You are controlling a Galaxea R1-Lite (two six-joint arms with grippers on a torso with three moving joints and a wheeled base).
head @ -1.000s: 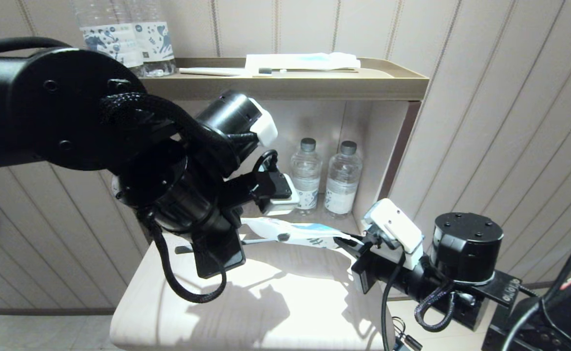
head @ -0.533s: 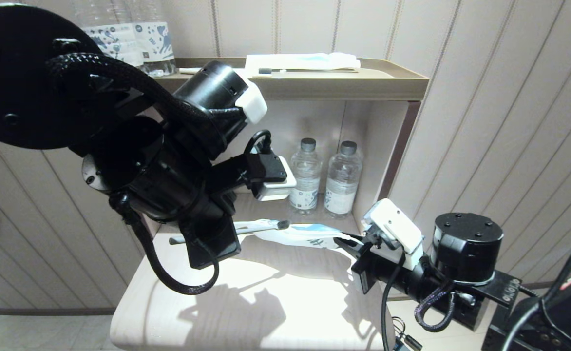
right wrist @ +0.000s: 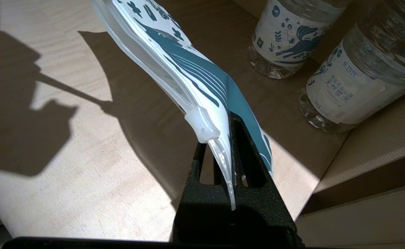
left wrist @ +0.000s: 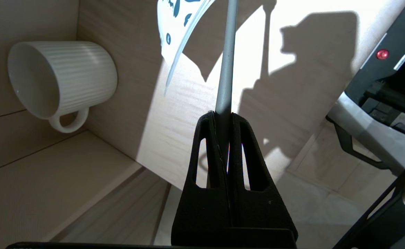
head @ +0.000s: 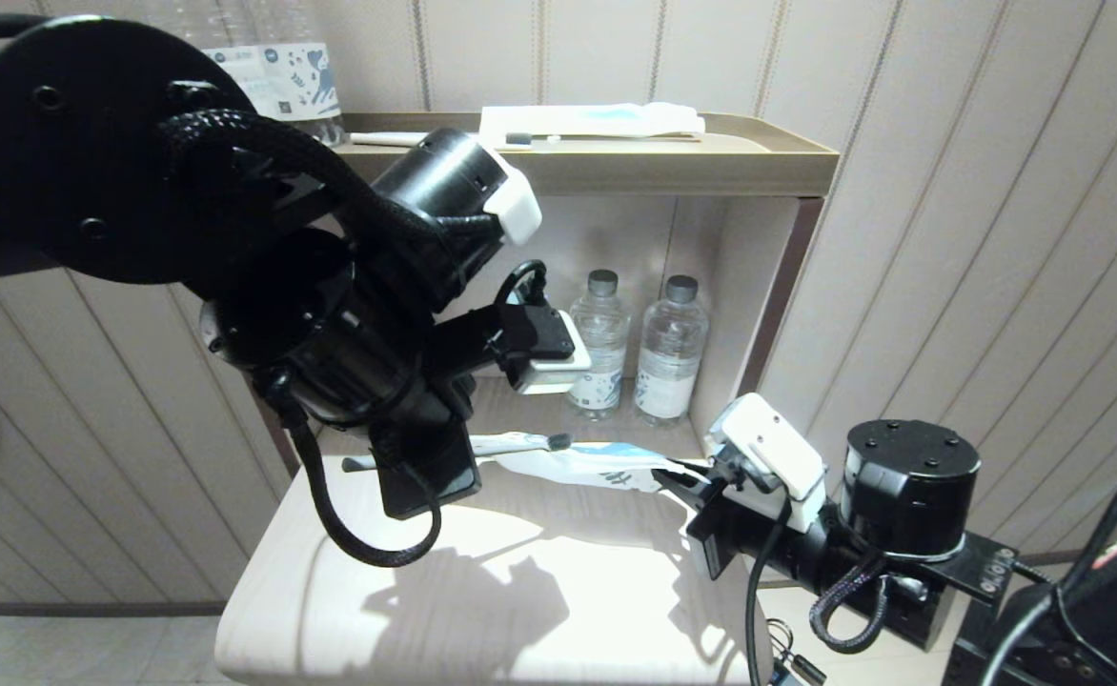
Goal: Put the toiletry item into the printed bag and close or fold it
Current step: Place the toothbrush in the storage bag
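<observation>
A pale wooden table [head: 520,591] stands before a panelled wall, under a shelf. Nearest to the pouch [head: 597,464], the right gripper [head: 687,481] is clamped on its zip end and holds it above the table. The left gripper [head: 425,467] grips the toothbrush [head: 511,444]; since half a second ago it moved a little toward the pouch, so the bristle head now sits over the pouch. Insertion hasn't begun yet. Behind the pouch stand two bottles [head: 635,348].

toothbrush [head: 520,443] left of pouch [head: 606,464], bottles [head: 635,348] behind
</observation>
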